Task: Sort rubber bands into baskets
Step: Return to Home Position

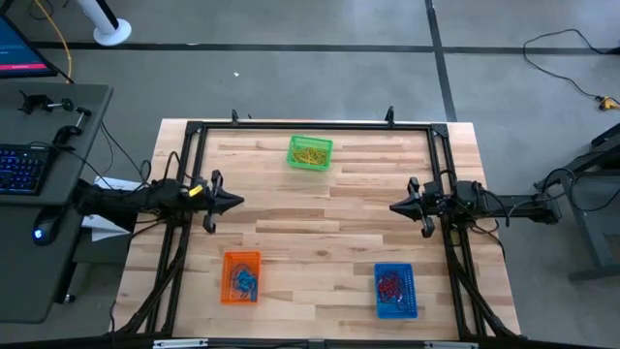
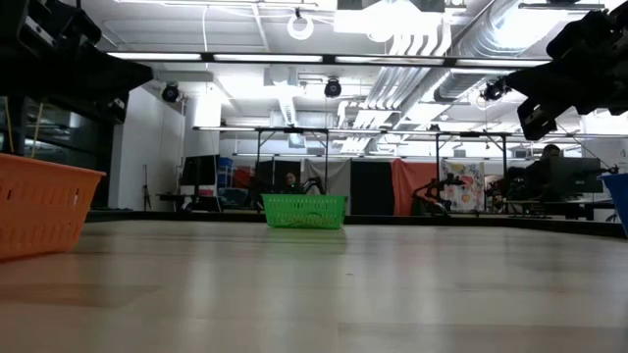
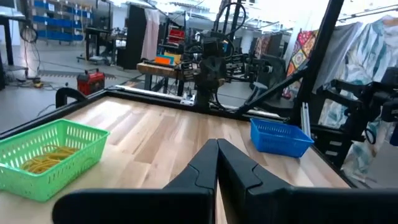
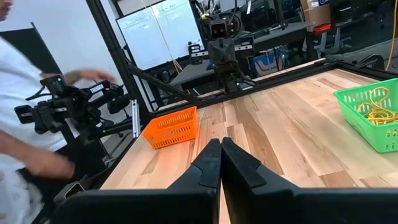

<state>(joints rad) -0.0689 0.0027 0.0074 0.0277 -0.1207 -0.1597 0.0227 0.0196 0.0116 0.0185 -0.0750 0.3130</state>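
**Bands binned, arms drawn back to rest**

High view: the left gripper [image 1: 235, 203] is held over the left side of the table [image 1: 320, 233] and the right gripper [image 1: 394, 206] over the right side, well apart, tips turned toward each other. The green basket [image 1: 310, 153] is set at the far middle, with yellow rubber bands [image 1: 311, 151] inside. The orange basket [image 1: 241, 276] is at the near left with blue bands in it, and the blue basket [image 1: 395, 290] is at the near right with red ones. No loose band can be made out on the boards, though one so thin might be missed from this height.

Low view: both arms are seen raised above the wood, touching nothing.

Left wrist view: its two fingers are pressed together with nothing between them.

Right wrist view: the same – fingers closed on nothing. A person [image 4: 25, 124] is seen beyond the table's near edge.

The step in hand is judged to be the return to rest; little seems called for next beyond a settling of both arms clear of the baskets.

No brand or label can be read – the marks on the whiteboard [image 4: 155, 34] are too small.
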